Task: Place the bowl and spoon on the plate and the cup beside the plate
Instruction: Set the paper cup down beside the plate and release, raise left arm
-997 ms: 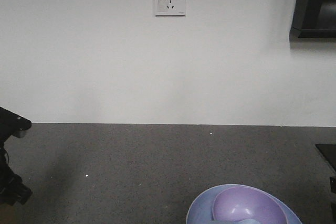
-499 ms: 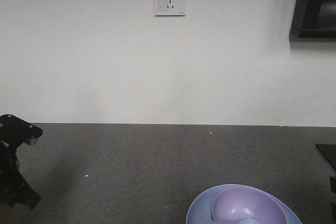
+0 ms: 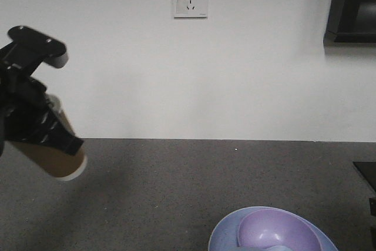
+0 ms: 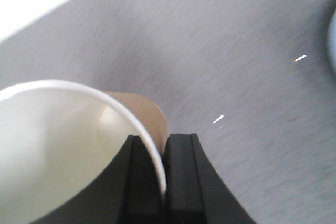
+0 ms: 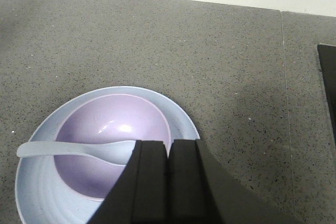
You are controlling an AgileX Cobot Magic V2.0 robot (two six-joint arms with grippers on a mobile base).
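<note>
The purple bowl sits on the blue plate near the table's front edge. The blue spoon lies across the bowl. The brown paper cup is tilted, up off the table at the left side.

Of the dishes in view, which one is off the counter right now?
The brown paper cup: the left hand pinches its rim, tilted in the air. The purple bowl sits on the blue plate.

One cup, one plate, one bowl, one spoon, and two hands, left and right.
</note>
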